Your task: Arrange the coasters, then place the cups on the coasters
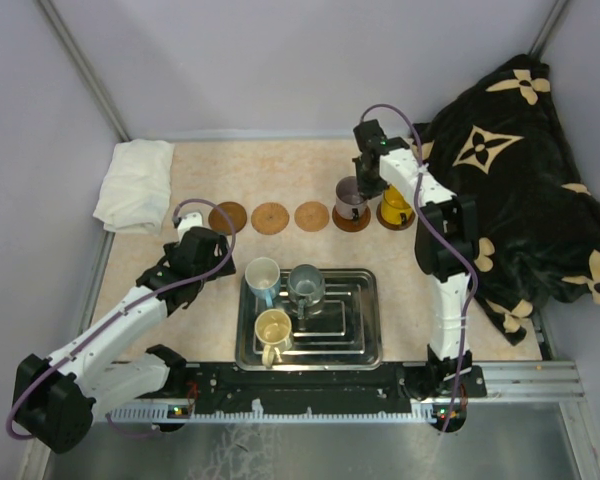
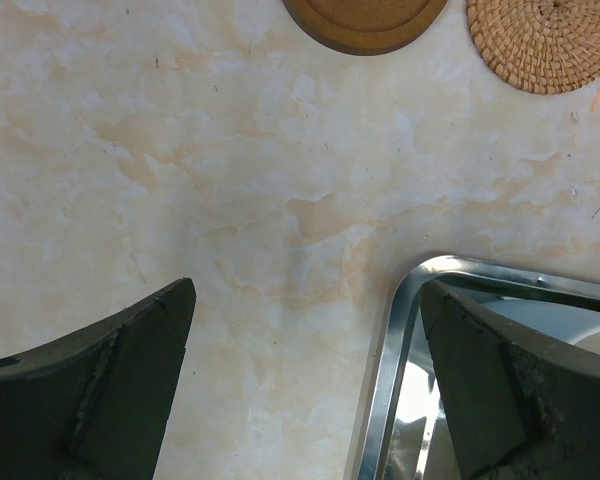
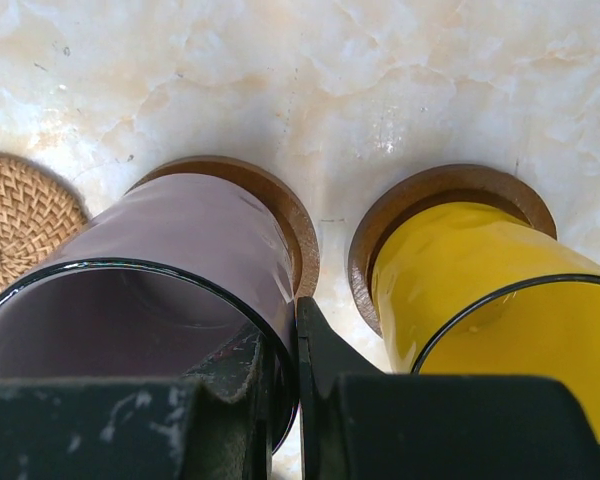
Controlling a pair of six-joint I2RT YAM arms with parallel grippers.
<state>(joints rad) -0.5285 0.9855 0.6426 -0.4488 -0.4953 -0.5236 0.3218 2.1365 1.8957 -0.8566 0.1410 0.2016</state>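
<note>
- The purple mug is stood on a dark coaster, with its wall pinched by the closed right gripper; its handle is on the tray side
- The yellow mug is seated on the neighbouring coaster
- Three bare coasters are lined up leftward
- Three mugs are kept in the steel tray
- The left gripper is held wide open over the tray's edge

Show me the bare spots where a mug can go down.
Free: three bare round brown coasters between white cloth and purple-grey mug; tabletop behind them. Crowded: rectangular steel tray, left half; right gripper squeezed beside orange-yellow mug.
</note>
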